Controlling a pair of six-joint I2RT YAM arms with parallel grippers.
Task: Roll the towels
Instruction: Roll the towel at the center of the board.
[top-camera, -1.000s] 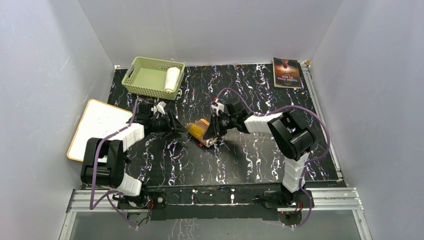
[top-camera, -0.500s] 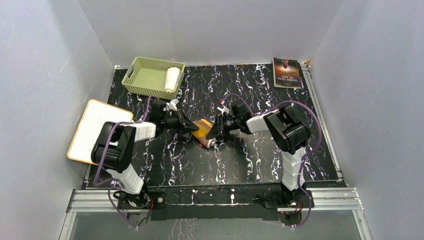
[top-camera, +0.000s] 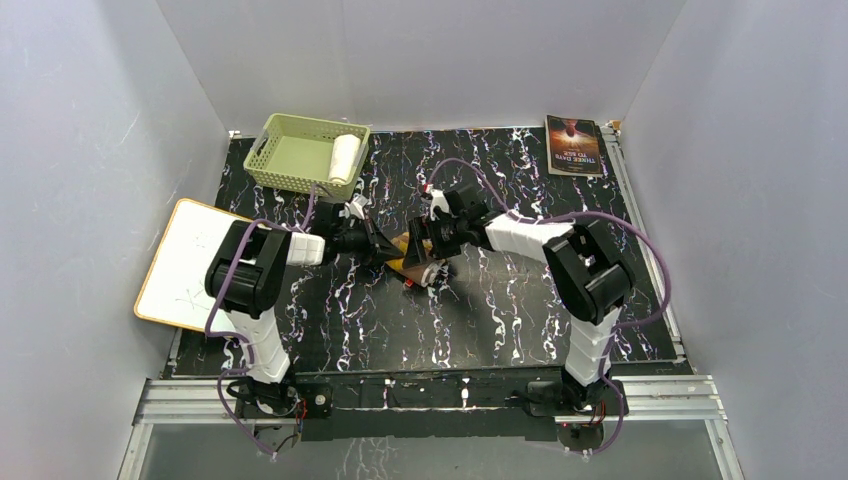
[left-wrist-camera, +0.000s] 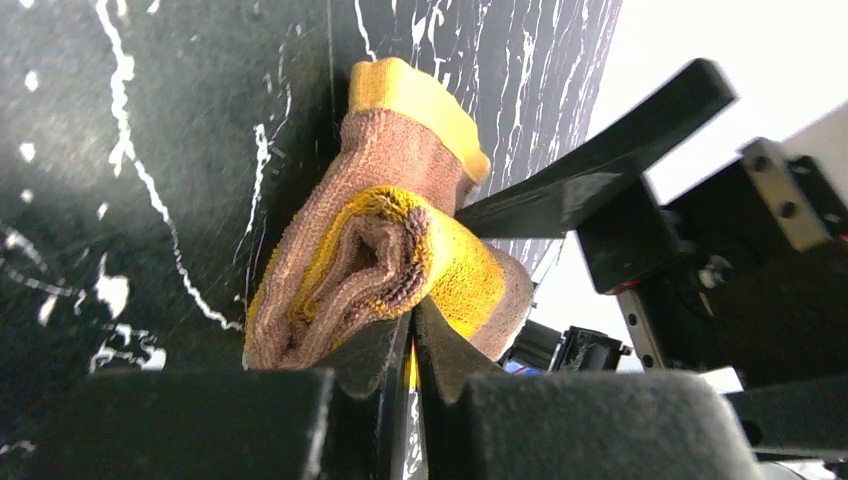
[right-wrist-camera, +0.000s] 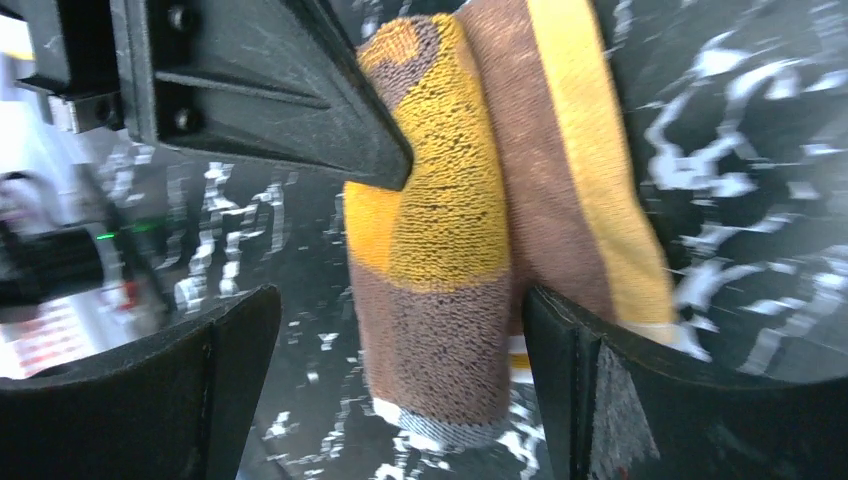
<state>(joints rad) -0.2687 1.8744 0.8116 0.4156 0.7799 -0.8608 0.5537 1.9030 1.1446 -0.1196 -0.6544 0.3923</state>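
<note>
The brown towel (top-camera: 408, 252) with orange-yellow print lies rolled on the black marbled table, mid-centre. In the left wrist view its spiral end (left-wrist-camera: 395, 240) faces me, and my left gripper (left-wrist-camera: 415, 308) is shut on an outer layer of that end. My right gripper (right-wrist-camera: 400, 300) stands open astride the roll (right-wrist-camera: 450, 220); its right finger (right-wrist-camera: 580, 360) touches the towel's side and its left finger (right-wrist-camera: 220, 350) stands clear. From above the two grippers, left (top-camera: 388, 246) and right (top-camera: 428, 250), meet at the roll. The white towel (top-camera: 345, 155) lies rolled in the green basket.
The green basket (top-camera: 290, 160) sits at the back left. A white board with a tan edge (top-camera: 195, 262) overhangs the table's left side. A dark-covered book (top-camera: 573, 145) lies at the back right. Grey walls enclose the table.
My left gripper has moved right to the brown roll and shut on its end. My right gripper has opened wide and let go of the roll.
</note>
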